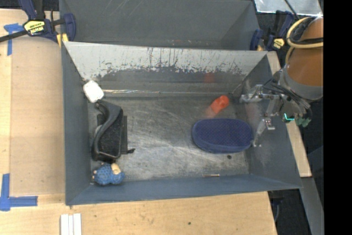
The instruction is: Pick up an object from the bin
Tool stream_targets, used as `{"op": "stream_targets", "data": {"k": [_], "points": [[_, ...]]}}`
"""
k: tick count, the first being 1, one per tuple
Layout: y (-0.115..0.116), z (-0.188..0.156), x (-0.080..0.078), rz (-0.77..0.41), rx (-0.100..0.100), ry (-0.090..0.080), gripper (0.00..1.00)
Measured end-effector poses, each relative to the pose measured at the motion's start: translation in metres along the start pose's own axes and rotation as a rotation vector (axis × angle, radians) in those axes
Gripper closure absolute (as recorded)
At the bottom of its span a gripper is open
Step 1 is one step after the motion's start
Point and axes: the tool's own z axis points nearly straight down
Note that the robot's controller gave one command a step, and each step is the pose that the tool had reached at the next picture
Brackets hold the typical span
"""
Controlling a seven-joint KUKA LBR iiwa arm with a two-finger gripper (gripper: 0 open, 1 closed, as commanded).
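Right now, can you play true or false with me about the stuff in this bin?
The blue oval pad lies beside the gripper. True.
The small orange thing sits in the front left corner. False: it lies just behind the blue oval pad, right of the middle.
The white lump is at the left, towards the back. True.
The gripper holds the black thing. False: it lies at the left, far from the gripper.
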Motion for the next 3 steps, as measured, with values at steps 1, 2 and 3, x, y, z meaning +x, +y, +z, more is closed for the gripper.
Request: {"op": "stream_targets", "data": {"k": [1, 2, 3], "points": [[0.017, 0.073, -0.006, -0.163, 0.004, -0.015, 0.00], [0.018, 0.077, -0.004, -0.164, 0.002, -0.009, 1.00], [0.042, -0.058, 0.002, -0.181, 0.004, -0.016, 1.00]]}}
